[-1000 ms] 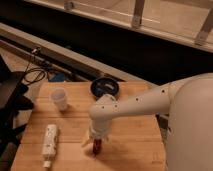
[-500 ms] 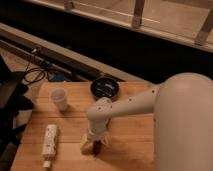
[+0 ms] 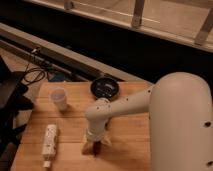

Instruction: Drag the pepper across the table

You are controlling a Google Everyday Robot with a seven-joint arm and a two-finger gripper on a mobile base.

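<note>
The light wooden table fills the lower middle of the camera view. My white arm reaches in from the right, and its gripper points down onto the tabletop near the front edge. A small dark sliver right under the gripper may be the pepper; most of it is hidden by the gripper. I cannot tell whether the pepper is held or only touched.
A white rectangular power strip lies left of the gripper. A white cup stands at the back left. A dark round dish sits at the table's back edge. Black cables and a dark object lie beyond the left edge.
The gripper has shifted slightly left and toward the front edge. The red pepper, plainly seen under it a second ago, is now mostly covered.
</note>
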